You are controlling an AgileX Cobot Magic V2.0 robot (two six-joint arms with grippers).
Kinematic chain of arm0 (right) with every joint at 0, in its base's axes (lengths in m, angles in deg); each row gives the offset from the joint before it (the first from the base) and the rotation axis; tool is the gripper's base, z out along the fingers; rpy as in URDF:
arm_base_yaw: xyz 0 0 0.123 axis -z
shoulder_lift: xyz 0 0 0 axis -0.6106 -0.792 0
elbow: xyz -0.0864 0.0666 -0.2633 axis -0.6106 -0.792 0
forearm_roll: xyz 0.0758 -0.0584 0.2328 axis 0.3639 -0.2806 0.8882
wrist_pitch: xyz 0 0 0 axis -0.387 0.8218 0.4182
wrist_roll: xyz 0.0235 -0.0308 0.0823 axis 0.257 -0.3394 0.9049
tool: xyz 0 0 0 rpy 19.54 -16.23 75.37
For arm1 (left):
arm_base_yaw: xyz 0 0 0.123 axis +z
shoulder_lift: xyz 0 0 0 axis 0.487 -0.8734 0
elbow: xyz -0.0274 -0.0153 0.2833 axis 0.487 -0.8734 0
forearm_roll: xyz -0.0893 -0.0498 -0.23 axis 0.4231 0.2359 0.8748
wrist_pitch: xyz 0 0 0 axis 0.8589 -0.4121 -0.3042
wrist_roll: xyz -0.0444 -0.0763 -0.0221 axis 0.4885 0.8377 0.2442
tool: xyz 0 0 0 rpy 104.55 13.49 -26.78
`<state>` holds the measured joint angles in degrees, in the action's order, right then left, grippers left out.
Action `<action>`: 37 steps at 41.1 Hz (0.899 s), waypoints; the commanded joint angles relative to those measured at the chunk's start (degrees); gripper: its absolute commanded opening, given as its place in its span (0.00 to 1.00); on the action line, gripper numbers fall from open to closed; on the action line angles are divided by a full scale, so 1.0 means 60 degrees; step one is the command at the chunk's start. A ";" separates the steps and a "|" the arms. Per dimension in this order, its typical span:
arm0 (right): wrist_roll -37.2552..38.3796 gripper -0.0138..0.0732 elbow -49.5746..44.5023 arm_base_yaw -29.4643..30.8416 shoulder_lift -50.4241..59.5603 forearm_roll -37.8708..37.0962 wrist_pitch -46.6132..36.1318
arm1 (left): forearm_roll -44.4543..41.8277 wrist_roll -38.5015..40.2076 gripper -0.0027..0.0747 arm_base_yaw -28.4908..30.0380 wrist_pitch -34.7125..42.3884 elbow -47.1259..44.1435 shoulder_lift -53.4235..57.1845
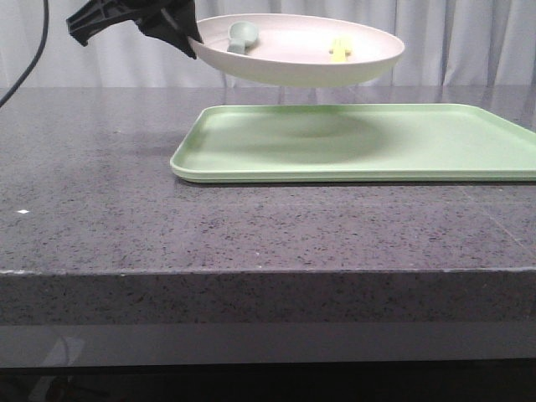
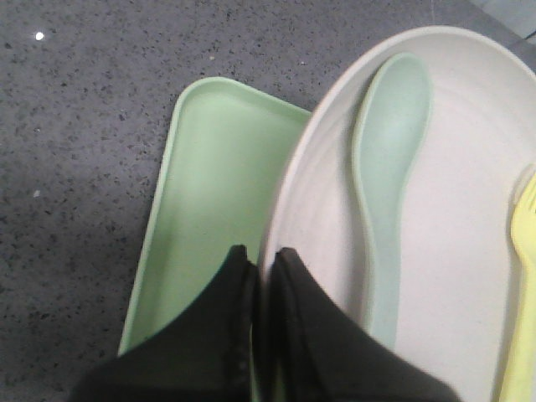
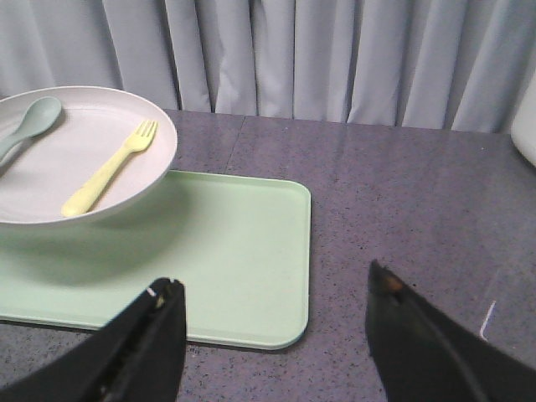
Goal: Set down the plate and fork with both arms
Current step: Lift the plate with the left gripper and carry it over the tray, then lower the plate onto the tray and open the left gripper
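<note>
The cream-white plate hangs in the air above the light-green tray. My left gripper is shut on the plate's left rim and holds it up; in the left wrist view my left gripper pinches the plate at its rim. The pale-yellow fork lies in the plate on its right side, also in the right wrist view and the left wrist view. My right gripper is open and empty, high over the table near the tray's corner, out of the front view.
A grey-green spoon lies in the plate on its left side, near my left gripper. The tray lies flat on the dark speckled table. Grey curtains hang behind the table.
</note>
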<state>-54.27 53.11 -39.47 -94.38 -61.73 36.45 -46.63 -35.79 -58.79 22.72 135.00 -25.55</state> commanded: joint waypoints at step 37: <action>-0.0054 0.72 0.0292 0.0075 -0.0165 0.0051 -0.0693 | -0.0813 0.2428 0.09 -0.0998 0.1839 0.0365 -0.1127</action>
<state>-54.27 53.11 -39.47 -94.38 -61.73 36.45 -51.37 -22.26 -64.38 28.58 135.11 -35.69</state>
